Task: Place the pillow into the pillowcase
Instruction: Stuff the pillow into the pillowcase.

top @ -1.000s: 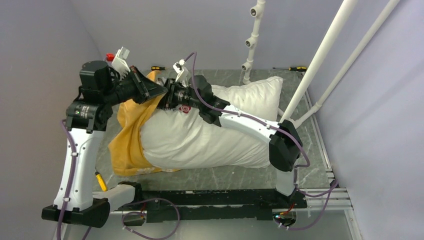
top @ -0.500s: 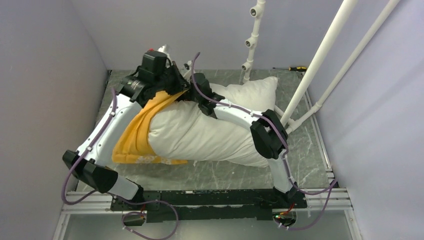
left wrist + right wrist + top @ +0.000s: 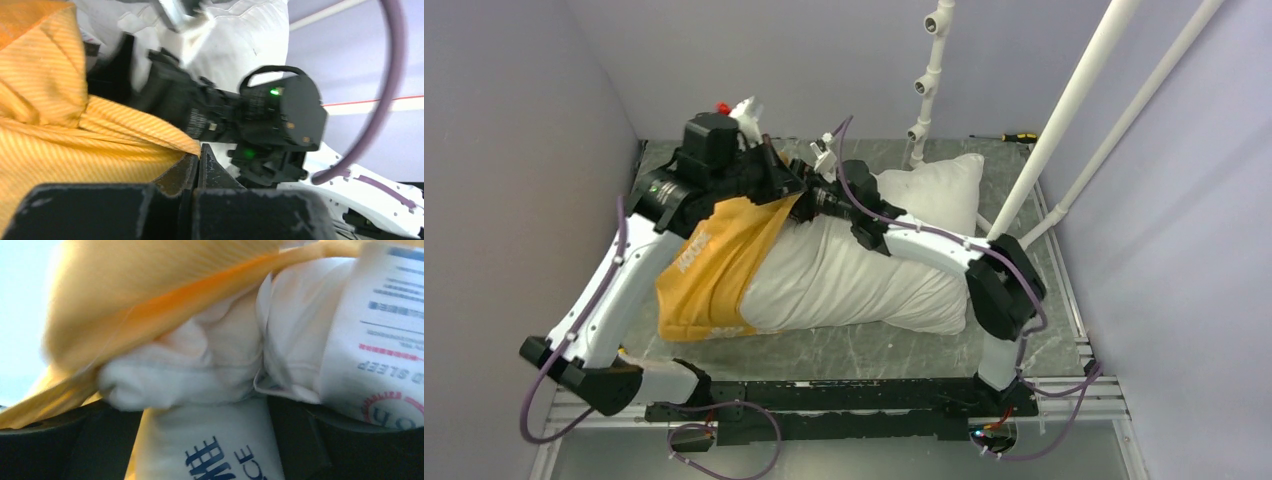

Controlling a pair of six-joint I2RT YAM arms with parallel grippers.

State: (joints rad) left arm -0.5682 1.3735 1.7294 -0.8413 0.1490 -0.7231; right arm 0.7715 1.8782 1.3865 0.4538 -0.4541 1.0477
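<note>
The white pillow (image 3: 864,275) lies across the table, its left end inside the orange-yellow pillowcase (image 3: 714,260). At the case's far rim my left gripper (image 3: 792,190) is shut on the orange fabric; in the left wrist view the cloth (image 3: 75,145) runs into the closed tips of that gripper (image 3: 199,160). My right gripper (image 3: 811,205) sits just beside it at the pillow's far edge. In the right wrist view this gripper (image 3: 205,415) is open, with a printed tag (image 3: 220,445) and bunched pillow fabric (image 3: 200,370) between its fingers, and the pillowcase (image 3: 150,285) above.
White pipes (image 3: 1064,120) slant up at the right, and a pipe stand (image 3: 929,80) rises at the back. A screwdriver (image 3: 1022,136) lies at the far right edge. Walls close in on the left and back. A metal rail (image 3: 1074,385) runs along the near edge.
The right gripper has opened and let go of the pillow. The left gripper has drawn the pillowcase rim rightwards, so the case covers more of the pillow.
</note>
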